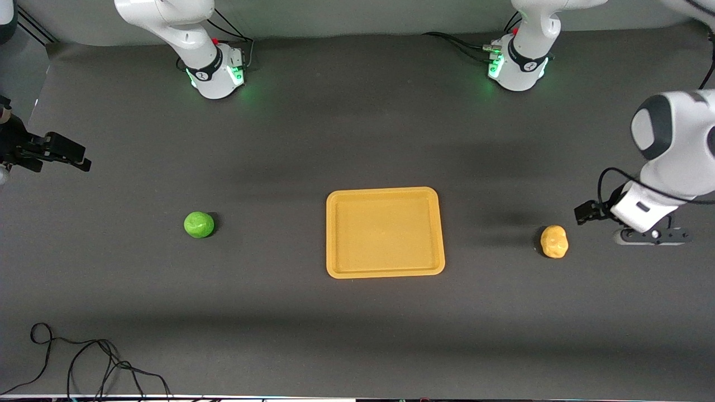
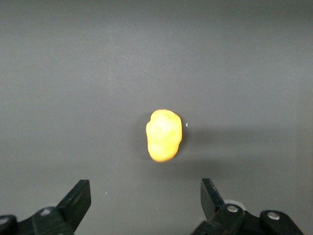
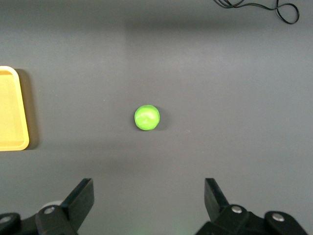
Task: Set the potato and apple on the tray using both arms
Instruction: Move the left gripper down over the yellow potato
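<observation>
Left tool (image 2: 144,205) spread | potato (image 2: 164,135) lumpy yellow | apple (image 3: 147,117) glossy green

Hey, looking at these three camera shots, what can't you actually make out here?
- Front view: the left gripper is partly hidden under its own arm.
- Front view: the right gripper sits at the frame's edge, its arm cut off.
- Right wrist view: the tray is cut by the edge.
- Undersides of the potato and apple are hidden.

1. I see the tray (image 1: 385,271) as smooth yellow-orange plastic.
2. The apple (image 1: 199,224) shows a slight gloss.
3. The potato (image 1: 554,242) looks matt and lumpy.
4. The table (image 1: 357,335) seems a matt dark cloth, though I can't be sure.
</observation>
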Action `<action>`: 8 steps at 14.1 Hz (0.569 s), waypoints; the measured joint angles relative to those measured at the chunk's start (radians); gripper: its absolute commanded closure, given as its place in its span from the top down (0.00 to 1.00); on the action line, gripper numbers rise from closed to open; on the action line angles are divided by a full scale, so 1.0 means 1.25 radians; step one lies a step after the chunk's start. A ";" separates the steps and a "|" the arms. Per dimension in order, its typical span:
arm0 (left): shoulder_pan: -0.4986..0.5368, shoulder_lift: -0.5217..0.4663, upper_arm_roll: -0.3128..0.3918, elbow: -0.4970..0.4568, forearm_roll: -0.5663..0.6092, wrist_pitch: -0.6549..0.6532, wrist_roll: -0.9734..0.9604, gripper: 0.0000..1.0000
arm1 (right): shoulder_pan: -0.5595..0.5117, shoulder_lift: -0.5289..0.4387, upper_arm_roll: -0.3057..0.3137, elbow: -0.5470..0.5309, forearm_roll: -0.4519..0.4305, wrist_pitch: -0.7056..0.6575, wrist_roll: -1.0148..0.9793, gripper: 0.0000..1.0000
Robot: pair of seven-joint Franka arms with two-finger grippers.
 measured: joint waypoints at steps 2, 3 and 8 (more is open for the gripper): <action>0.000 0.057 0.000 -0.005 0.000 0.049 0.000 1.00 | 0.009 0.000 0.000 0.000 0.000 0.000 0.000 1.00; 0.000 0.083 0.000 -0.011 0.000 0.082 0.000 1.00 | 0.010 0.001 0.000 0.000 0.000 0.000 0.000 1.00; 0.015 0.163 0.001 -0.068 -0.007 0.225 -0.001 1.00 | 0.009 0.001 -0.004 0.000 0.000 0.000 0.000 1.00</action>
